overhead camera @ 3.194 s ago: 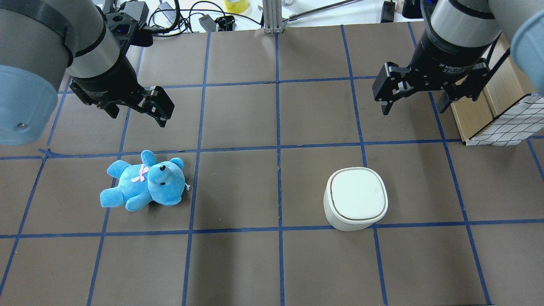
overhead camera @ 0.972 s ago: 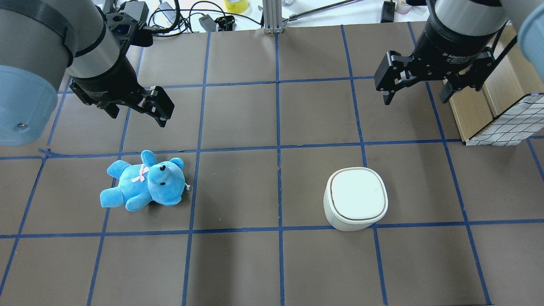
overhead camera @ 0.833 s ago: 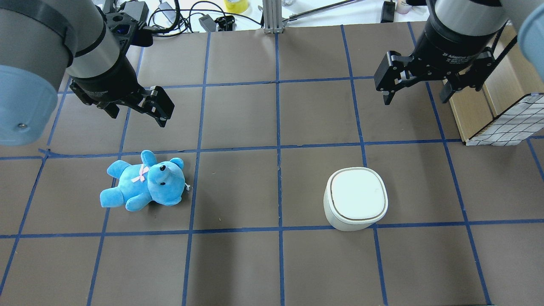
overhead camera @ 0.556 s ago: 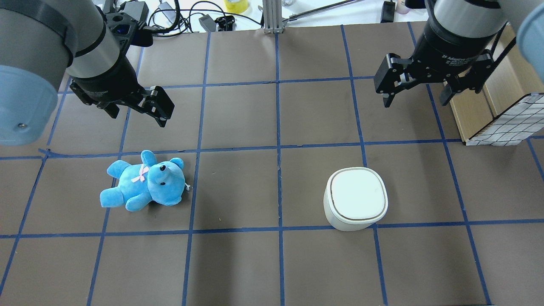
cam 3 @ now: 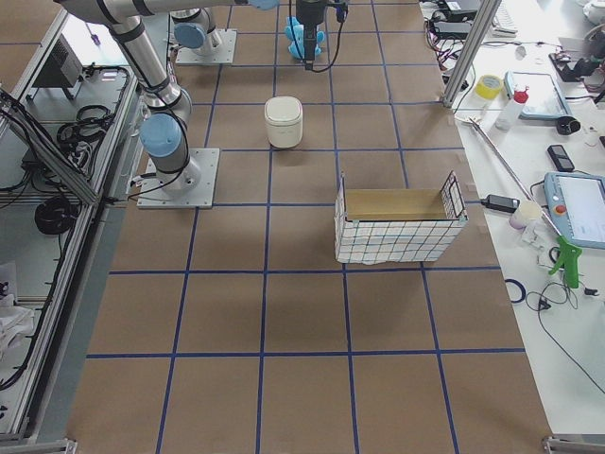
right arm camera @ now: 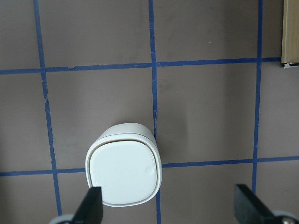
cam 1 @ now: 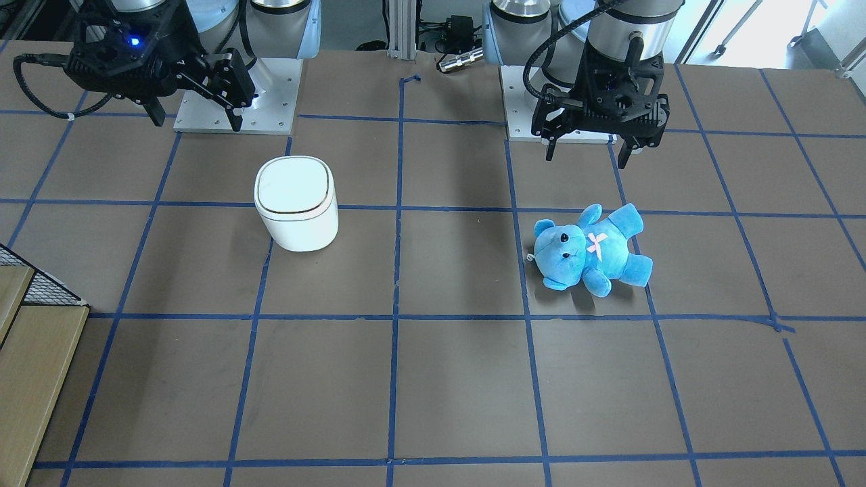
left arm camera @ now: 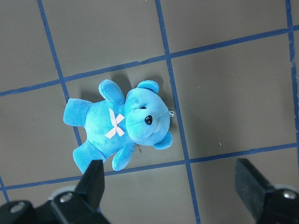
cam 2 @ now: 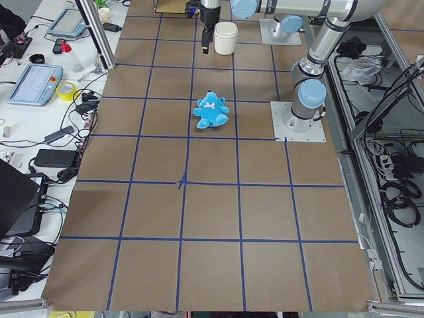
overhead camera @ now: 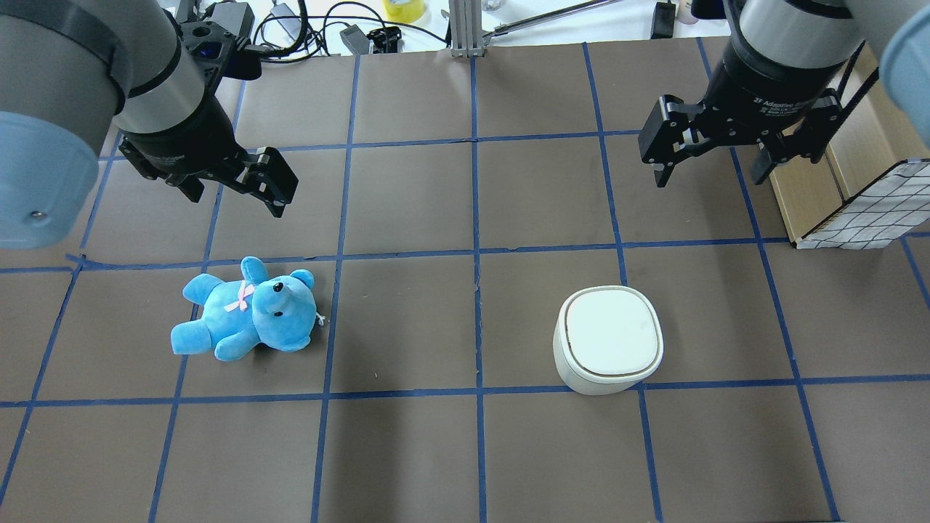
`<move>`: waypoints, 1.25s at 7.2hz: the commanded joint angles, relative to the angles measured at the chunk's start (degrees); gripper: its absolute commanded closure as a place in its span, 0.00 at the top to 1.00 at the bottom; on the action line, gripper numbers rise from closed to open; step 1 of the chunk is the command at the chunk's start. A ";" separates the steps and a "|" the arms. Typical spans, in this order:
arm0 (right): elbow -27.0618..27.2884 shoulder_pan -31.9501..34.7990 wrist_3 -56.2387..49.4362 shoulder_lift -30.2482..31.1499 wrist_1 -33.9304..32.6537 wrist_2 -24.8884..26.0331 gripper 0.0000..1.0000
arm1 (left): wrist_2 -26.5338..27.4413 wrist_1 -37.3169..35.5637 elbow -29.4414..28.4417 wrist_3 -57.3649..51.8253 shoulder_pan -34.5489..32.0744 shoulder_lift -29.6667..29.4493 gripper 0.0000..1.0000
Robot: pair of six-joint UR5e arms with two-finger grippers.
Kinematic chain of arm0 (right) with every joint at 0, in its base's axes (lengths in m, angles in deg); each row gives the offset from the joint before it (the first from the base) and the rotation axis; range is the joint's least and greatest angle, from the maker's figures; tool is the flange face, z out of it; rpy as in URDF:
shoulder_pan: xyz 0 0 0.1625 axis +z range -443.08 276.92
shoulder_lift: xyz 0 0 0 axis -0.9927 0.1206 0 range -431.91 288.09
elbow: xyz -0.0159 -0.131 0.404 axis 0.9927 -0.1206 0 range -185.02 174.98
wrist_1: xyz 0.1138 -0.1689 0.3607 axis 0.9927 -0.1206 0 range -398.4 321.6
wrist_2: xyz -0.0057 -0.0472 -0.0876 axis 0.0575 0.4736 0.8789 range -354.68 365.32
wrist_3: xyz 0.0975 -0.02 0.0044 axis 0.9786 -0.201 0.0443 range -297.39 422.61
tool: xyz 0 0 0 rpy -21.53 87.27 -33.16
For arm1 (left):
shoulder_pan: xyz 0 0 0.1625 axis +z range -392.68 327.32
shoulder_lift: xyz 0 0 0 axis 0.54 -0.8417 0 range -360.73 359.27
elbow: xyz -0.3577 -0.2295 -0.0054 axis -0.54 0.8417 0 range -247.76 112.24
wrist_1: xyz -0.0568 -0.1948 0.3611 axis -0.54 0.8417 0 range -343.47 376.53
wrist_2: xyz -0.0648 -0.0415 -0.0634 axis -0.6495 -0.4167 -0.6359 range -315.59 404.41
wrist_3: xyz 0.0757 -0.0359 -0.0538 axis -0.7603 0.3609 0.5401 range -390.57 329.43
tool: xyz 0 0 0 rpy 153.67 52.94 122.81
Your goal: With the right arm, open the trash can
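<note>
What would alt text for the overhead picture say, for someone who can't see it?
A closed white trash can stands on a brown table with blue tape squares; the right arm's fingers hang open farther up the picture, not touching it. A blue teddy bear lies at left, near the left arm's fingers, also open.

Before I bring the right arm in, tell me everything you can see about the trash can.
The trash can is a small white bin, plastic by its look, with a rounded-square top. A thin dark seam rings the flat lid, which is shut and bears a small dimple near one edge. It stands upright on the brown table, by a blue tape crossing. Nothing else touches it; the open right pincer hangs apart from it.
</note>
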 commanded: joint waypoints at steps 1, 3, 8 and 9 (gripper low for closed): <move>0.32 -0.05 0.12 -0.10 0.66 0.03 1.00 | 0.00 0.00 0.00 0.00 0.00 0.00 1.00; 0.41 -0.05 -0.06 -0.53 1.46 0.03 1.00 | 0.00 0.00 0.00 0.00 0.00 0.00 1.00; 4.78 -0.22 3.10 -1.50 2.96 -0.41 0.22 | 0.00 0.00 0.00 0.00 0.00 0.00 1.00; 5.24 -0.05 3.19 -1.59 2.60 -0.84 0.17 | 0.00 0.00 0.00 0.00 0.00 0.00 1.00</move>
